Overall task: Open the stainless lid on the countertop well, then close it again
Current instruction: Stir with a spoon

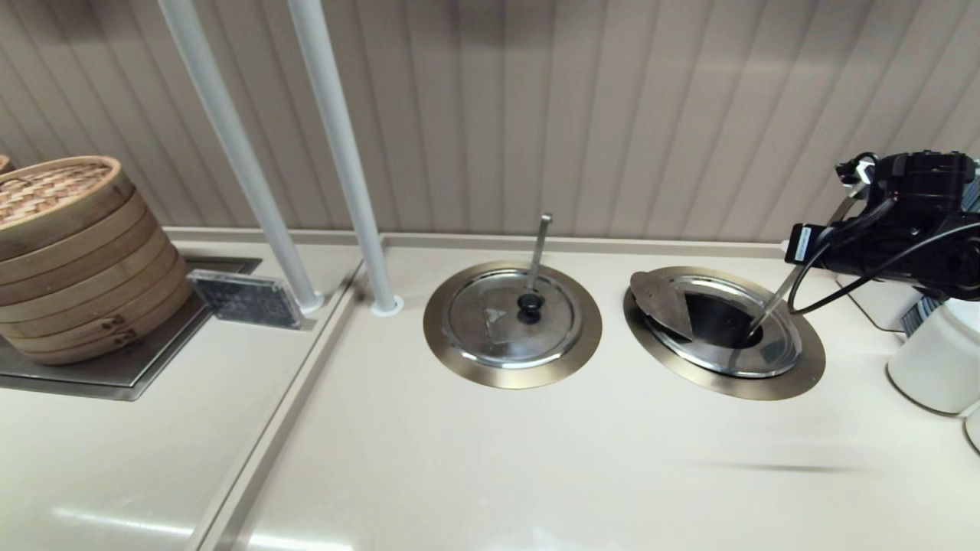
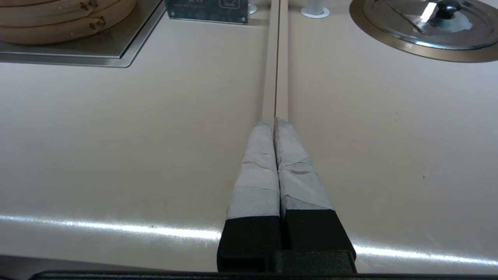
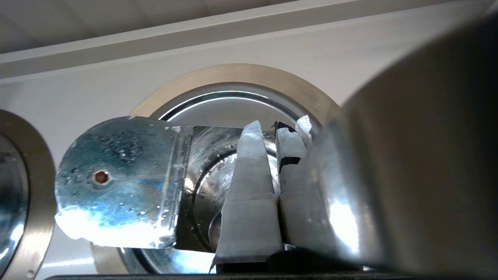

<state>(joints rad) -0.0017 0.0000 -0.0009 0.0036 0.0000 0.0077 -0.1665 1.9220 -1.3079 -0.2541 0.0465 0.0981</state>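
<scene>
**Bare counter in front, open lid waits for the right arm**

Counter lies closest, flat and pale. The left gripper hangs low over it, well apart from both wells. Its fingers are pressed together and hold nothing. It looks parked.

Next comes the countertop well, on the right side with a wide brass ring. The stainless lid is folded open. Its flap is flipped over onto the left part of the ring, wet side up. The dark hole shows beside it. The hinge runs from near to far across the well.

The ladle handle leans out of the hole toward the right. The right gripper is over the right side of the well, holding that handle. Its fingers are close together with the handle between them. The flap lies across the hole from the fingers, to the left.

I think closing comes next. The right arm is much nearer. It would need to let go of the ladle handle, catch the flap and swing it back over the hinge. The handle could get in the way.

Farther left sits the other lid, shut. Beyond stand two white poles and the bamboo steamers.
</scene>
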